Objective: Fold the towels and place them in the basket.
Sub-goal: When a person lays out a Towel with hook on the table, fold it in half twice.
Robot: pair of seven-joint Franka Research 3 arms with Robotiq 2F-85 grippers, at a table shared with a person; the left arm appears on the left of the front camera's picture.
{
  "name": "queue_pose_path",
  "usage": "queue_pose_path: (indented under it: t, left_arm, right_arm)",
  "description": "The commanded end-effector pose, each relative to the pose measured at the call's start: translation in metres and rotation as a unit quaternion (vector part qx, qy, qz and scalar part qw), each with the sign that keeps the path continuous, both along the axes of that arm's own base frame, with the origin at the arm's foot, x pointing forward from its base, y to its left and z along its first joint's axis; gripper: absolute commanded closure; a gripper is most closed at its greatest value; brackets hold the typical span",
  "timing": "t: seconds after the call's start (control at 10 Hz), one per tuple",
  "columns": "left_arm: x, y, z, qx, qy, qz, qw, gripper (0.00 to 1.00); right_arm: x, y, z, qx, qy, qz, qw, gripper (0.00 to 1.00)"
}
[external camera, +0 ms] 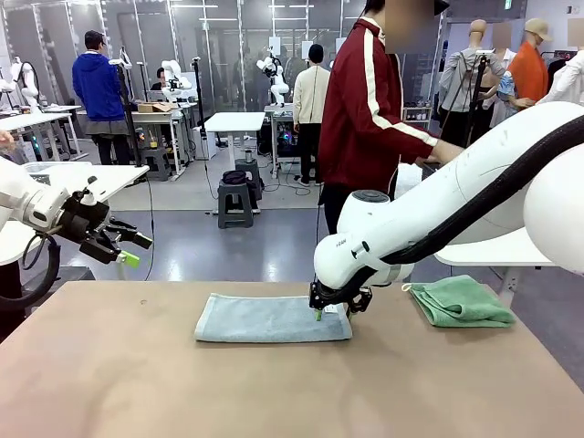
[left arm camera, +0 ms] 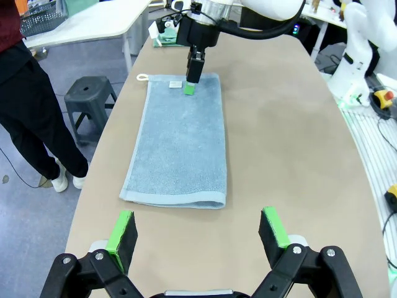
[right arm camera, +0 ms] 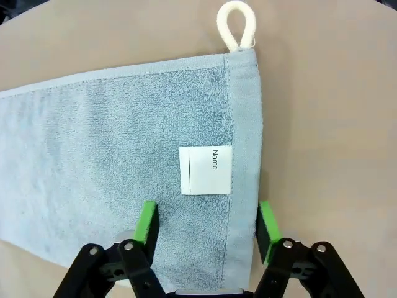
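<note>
Across the tan table [external camera: 109, 383] the light grey towel [external camera: 272, 319] lay flat with its long axis running left to right, and the left gripper [external camera: 128, 251] hung off beyond its left end, well apart, fingers spread wide and empty. At the towel's right short edge the right gripper [right arm camera: 208, 226], plainly the nearer one, stood pads-down, half-open jaws straddling the hem beside the white label [right arm camera: 205, 169], nothing pinched yet. Right of the towel, near, sat the mint green towel [external camera: 461, 302].

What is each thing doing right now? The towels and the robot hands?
grey towel: lying flat on the table, long strip, label side up
green towel: crumpled at the table's far right edge
right gripper: down on the grey towel's end, fingers straddling its edge by the name label, partly closed
left gripper: open, empty, above the table
</note>
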State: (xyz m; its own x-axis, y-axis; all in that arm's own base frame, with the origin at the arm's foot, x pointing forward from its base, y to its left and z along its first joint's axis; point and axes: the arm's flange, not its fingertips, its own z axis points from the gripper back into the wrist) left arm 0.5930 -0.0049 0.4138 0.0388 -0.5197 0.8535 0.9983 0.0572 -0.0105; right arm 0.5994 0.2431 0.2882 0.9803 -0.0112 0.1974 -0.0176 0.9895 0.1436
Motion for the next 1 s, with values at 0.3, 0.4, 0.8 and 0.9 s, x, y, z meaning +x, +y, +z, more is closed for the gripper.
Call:
queue_pose_path:
  t: [0.3,0.4,0.8,0.9]
  left_arm:
    - [-0.0012,-0.0006,0.0019,0.001,-0.003,0.002,1.000,0.00]
    - [-0.0012,-0.0006,0.0019,0.001,-0.003,0.002,1.000,0.00]
    - [-0.0012,-0.0006,0.0019,0.001,-0.003,0.002,1.000,0.00]
    - [-0.0012,-0.0006,0.0019,0.001,-0.003,0.002,1.000,0.00]
  right_arm:
    - [0.0003,0.0094,0.0000,-0.016,0.000,-0.025,1.000,0.55]
    - [-0.0001,0.0091,0.0000,-0.016,0.003,-0.025,1.000,0.64]
    - [-0.0013,0.0064,0.0000,-0.017,0.009,-0.028,0.999,1.00]
    - [-0.0014,0.0061,0.0003,-0.017,0.011,-0.027,0.999,1.00]
